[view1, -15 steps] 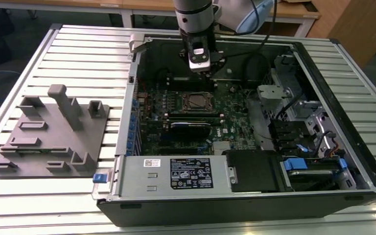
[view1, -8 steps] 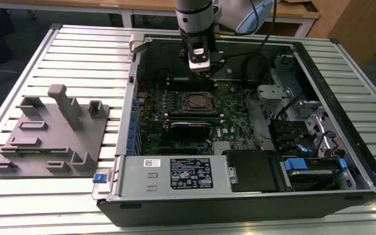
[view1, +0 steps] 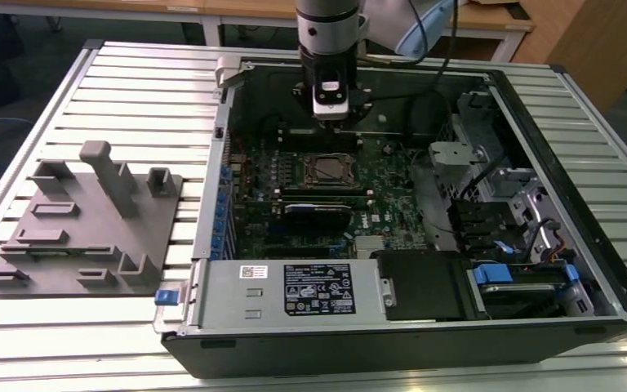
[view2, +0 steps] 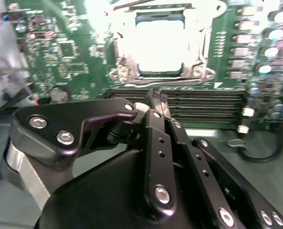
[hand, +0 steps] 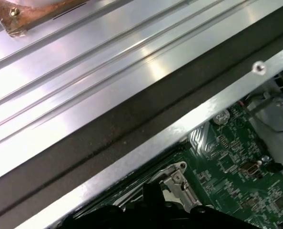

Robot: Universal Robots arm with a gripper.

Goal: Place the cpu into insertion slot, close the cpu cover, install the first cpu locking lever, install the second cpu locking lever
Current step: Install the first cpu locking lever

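In the exterior view a grey fixture plate point(view1: 85, 237) lies at nine o'clock of the computer case point(view1: 575, 204). The tool point(view1: 332, 119), pressed together, hovers at twelve o'clock of the insertion slot point(view1: 309, 171), where the cpu point(view2: 159, 47) sits framed by the cpu cover point(view2: 125, 52).

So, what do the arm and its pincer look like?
The arm is a silver-grey tube with a black band and a pale blue joint cap; a black cable hangs beside it. The pincer is black with silver screws.
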